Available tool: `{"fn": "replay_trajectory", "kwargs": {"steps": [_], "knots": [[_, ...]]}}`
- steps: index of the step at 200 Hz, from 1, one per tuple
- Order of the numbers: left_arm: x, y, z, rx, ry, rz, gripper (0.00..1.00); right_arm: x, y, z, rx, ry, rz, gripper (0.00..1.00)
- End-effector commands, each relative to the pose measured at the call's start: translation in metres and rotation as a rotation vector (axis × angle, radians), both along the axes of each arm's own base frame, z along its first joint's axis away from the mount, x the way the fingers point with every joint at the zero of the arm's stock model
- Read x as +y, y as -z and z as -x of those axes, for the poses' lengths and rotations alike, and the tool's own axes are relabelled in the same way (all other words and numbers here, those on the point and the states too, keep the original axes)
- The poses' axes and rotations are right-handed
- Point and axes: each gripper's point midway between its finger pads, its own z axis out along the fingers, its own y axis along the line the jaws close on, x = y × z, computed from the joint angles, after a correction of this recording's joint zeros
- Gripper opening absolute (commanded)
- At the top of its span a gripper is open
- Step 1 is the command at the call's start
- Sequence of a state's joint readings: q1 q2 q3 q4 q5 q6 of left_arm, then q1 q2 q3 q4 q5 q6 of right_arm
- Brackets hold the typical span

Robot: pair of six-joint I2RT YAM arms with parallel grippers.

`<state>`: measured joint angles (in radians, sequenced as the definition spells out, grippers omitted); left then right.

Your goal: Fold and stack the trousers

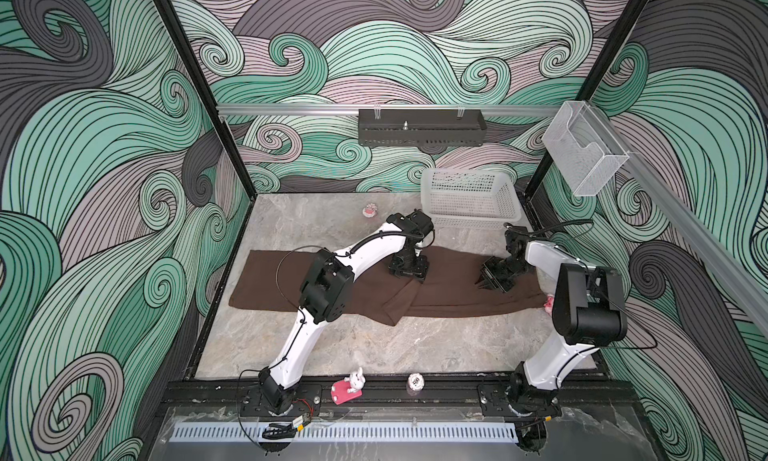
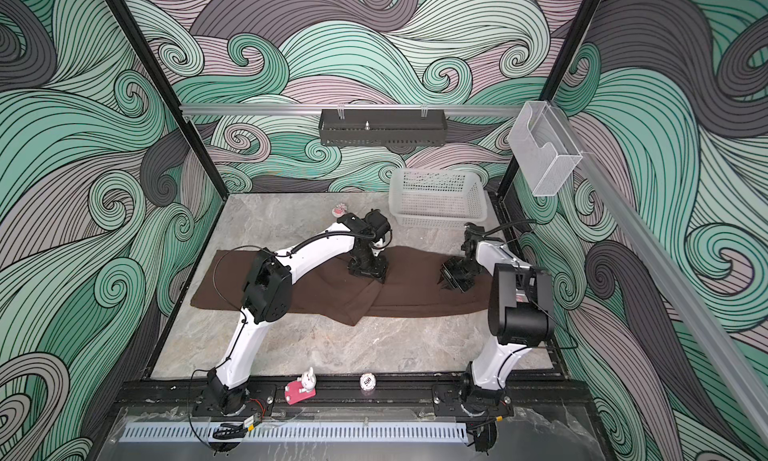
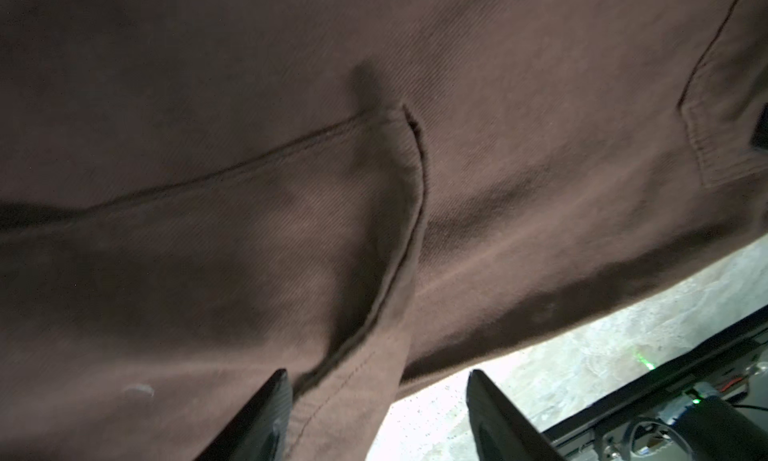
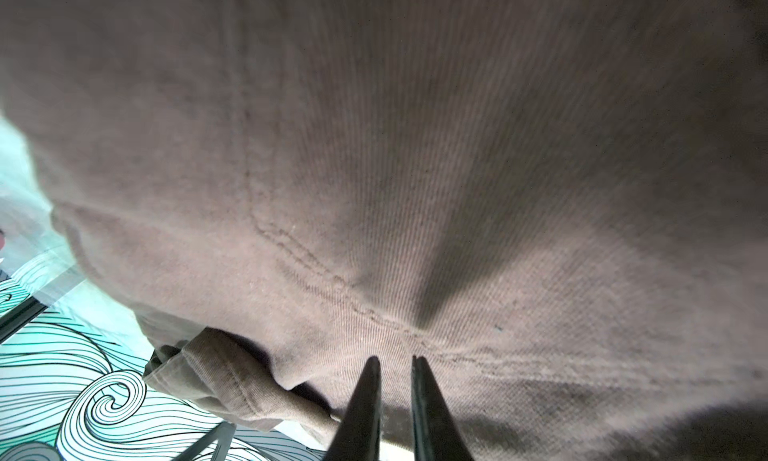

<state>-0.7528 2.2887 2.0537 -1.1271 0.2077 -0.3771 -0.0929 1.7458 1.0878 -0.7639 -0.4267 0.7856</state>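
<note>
The trousers (image 1: pixel 449 290) lie flat in a long band across the middle of the grey stone table (image 1: pixel 374 346), dark brown, soft and matte, with fine ribs in the weave up close. Their left end stops just short of the table's left edge. Near the middle one layer lies askew over the other, and its corner (image 1: pixel 392 319) pokes out toward the front. In front of the band the table is bare down to a small rabbit figure (image 1: pixel 351 385) and a round chip (image 1: pixel 415 382) at the front rail. Behind it there is open stone up to a white basket (image 1: pixel 469 221) in the back right corner. My left gripper (image 1: pixel 409 271) stands over the middle of the cloth. Its fingers (image 3: pixel 266 413) are wide apart and a stitched hem runs between them, unclamped. My right gripper (image 1: pixel 489 281) is down on the right part. Its fingers (image 4: pixel 365 405) are nearly together, with only a thin slit between, and their tips are at the cloth where creases meet. I cannot tell whether a fold is nipped there. The right end stops short of the table's right edge, beside a small pink thing (image 1: pixel 548 303).
</note>
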Motion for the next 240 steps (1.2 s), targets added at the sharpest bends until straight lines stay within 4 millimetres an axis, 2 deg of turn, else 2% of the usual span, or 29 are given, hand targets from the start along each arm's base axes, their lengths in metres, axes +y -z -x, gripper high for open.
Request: {"fn": "replay_trajectory", "kwargs": {"steps": [1,35,72,127,145,165,192,218,240], "knots": [[-0.007,0.000,-0.001,0.035,0.090,0.063,0.70,-0.001,-0.006,0.010,0.007,-0.016,-0.005,0.17],[-0.023,0.018,0.012,0.132,0.122,0.139,0.70,-0.003,-0.006,0.011,0.009,-0.020,-0.004,0.17],[-0.019,0.033,0.021,0.180,0.131,0.129,0.65,-0.004,-0.005,0.011,0.012,-0.023,-0.007,0.17],[-0.011,0.001,0.032,0.146,0.130,0.160,0.40,-0.005,0.001,0.013,0.031,-0.026,-0.005,0.17],[-0.009,0.002,0.032,0.143,0.116,0.155,0.34,-0.005,0.002,0.013,0.036,-0.025,-0.005,0.17],[-0.006,0.015,0.031,0.162,0.099,0.125,0.28,-0.005,0.004,0.012,0.037,-0.023,-0.005,0.17],[-0.009,0.020,0.031,0.179,0.085,0.132,0.15,-0.005,0.004,0.012,0.038,-0.024,-0.005,0.17],[-0.011,0.011,0.028,0.165,0.087,0.147,0.00,-0.005,0.005,0.011,0.040,-0.024,-0.004,0.17],[0.011,-0.006,0.014,0.118,0.002,0.085,0.00,-0.005,0.006,0.011,0.043,-0.021,-0.007,0.17]]}}
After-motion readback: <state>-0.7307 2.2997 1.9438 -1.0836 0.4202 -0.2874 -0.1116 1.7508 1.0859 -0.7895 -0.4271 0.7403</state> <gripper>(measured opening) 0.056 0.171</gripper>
